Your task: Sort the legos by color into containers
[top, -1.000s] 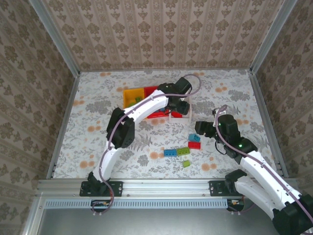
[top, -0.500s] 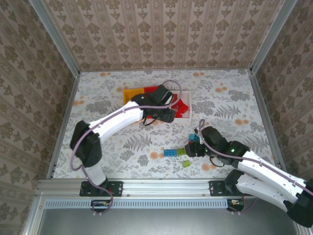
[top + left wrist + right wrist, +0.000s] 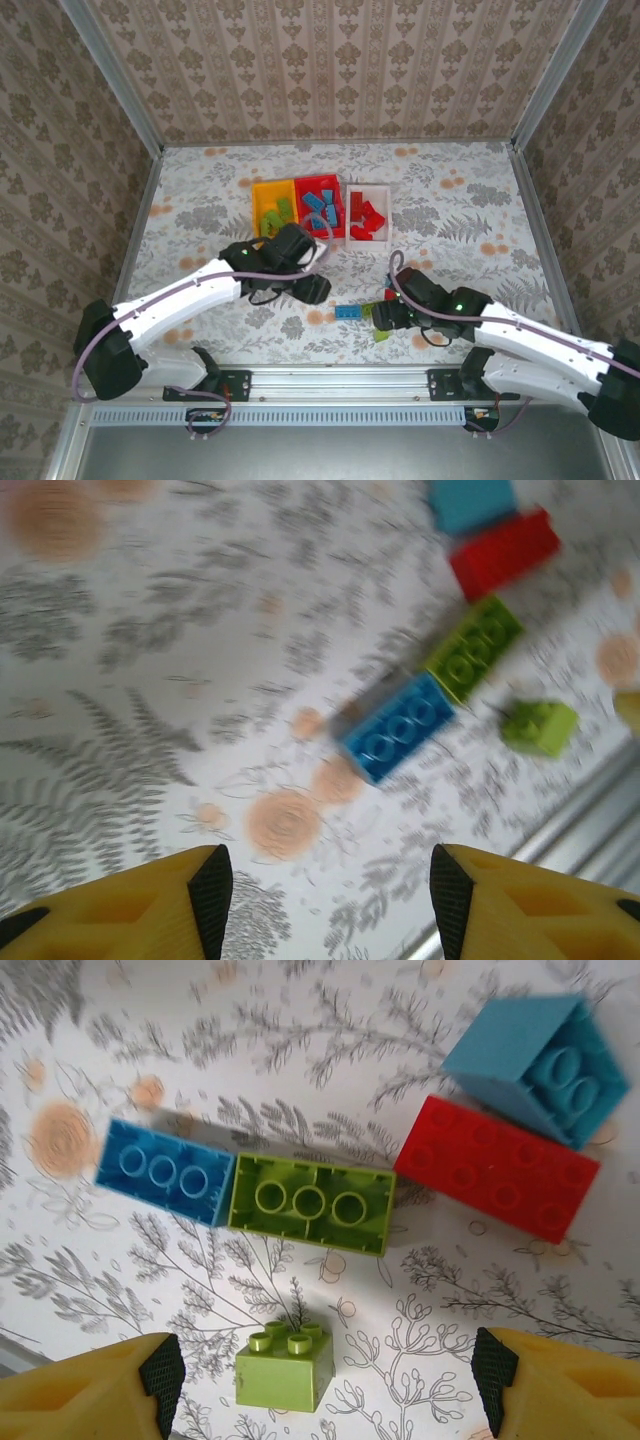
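Yellow fingers of the right gripper (image 3: pixel 328 1368) stand wide above a small lime-green plastic brick (image 3: pixel 285 1372) on the floral tabletop (image 3: pixel 420 1290); its arm lies low, stretched leftward. The left gripper (image 3: pixel 325 890), partly open and holding nothing, hovers near a blue studded brick (image 3: pixel 398 727), forearm extended rightward.

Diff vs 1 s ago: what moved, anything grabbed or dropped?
The left gripper pulled back from over the bins toward the near edge, open and empty. The right gripper swung left and nearer, now open above the small green brick. Nothing visibly grasped or released. Bins and loose bricks stayed put.
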Tool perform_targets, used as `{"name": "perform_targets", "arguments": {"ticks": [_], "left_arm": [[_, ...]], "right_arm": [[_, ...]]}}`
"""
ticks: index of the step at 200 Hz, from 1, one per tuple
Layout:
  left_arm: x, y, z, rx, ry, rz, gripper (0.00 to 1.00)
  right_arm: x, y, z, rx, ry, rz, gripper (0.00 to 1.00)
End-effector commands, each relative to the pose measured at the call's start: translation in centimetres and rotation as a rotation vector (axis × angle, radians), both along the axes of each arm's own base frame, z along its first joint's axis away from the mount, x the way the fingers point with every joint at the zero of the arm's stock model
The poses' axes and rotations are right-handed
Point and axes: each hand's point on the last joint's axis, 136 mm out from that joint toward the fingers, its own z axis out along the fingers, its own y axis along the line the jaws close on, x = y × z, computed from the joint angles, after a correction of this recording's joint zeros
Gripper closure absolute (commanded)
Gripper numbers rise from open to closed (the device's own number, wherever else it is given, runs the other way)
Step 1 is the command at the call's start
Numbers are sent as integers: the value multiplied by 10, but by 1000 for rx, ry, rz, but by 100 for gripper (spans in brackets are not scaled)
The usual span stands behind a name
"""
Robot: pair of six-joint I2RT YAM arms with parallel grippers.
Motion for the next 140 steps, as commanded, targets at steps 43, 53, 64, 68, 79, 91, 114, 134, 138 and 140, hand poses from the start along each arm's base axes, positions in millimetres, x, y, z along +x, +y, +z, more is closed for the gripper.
{"name": "perform_targets", "arguments": {"ticks": [43, 53, 64, 68, 79, 91, 114, 134, 138, 140], "left_arm": [[-53, -46, -31, 70, -28, -333, 40], [-55, -56, -34, 92, -53, -363, 39], [-55, -66, -40, 126, -75, -397, 38], [-55, -69, -41, 133, -86, -406, 38], [-53, -78, -47, 154, -107, -425, 37], [-49, -87, -52, 174, -125, -430, 36], [-40, -102, -64, 215, -154, -449, 34], [-30, -112, -76, 265, -176, -454, 27], [-28, -114, -79, 272, -178, -455, 27], [-28, -115, -80, 275, -178, -455, 27]], "right_arm": [[7, -49, 20, 27, 0, -271, 24], [9, -58, 24, 50, 7, -325, 24], [10, -65, 26, 96, 30, -384, 24], [10, -66, 25, 112, 40, -405, 24], [11, -68, 25, 153, 66, -441, 25], [12, -70, 25, 173, 88, -466, 25], [14, -71, 33, 189, 85, -477, 25], [13, -71, 36, 204, 104, -483, 24], [12, -71, 36, 207, 109, -484, 24], [12, -71, 36, 207, 112, -484, 24]]}}
